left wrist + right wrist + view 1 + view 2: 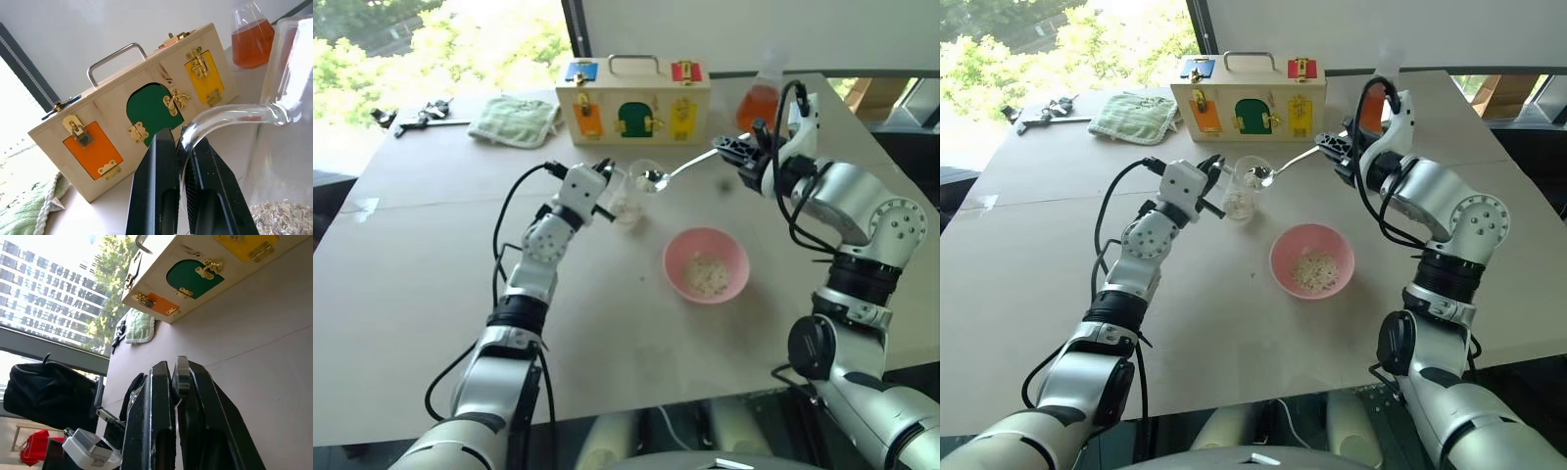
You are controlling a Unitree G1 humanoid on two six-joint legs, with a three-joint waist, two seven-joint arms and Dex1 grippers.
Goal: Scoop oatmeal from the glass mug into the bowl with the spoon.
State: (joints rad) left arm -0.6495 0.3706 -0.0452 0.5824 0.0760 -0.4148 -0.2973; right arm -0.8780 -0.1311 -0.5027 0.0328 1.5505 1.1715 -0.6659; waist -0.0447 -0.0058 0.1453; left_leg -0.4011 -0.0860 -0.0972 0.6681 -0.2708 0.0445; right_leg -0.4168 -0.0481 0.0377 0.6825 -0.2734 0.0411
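Glass mug [1243, 188]: clear, held tilted above the table [1038, 274] just in front of the wooden box [1248, 95]; a thin layer of oatmeal [281, 218] lies in its bottom.
Left gripper [180, 147]: black fingers [159, 161] pressed together on the mug's curved handle, pinching it from both sides.
Spoon [1285, 166]: silver, held off the table, its bowl at the mug's rim, its handle running back to the right gripper.
Right gripper [1340, 147]: fingers closed on the end of the spoon's handle, pinching it; in the right wrist view the metal tip shows between the two pads [161, 396].
Bowl [706, 264]: pink, on the table near the mug on the robot's right side, apart from it; a small heap of pale flakes sits in it.
Flask [759, 98]: clear, with orange liquid, behind the right gripper, beside the box.
Cloth [514, 119]: green, left of the box.
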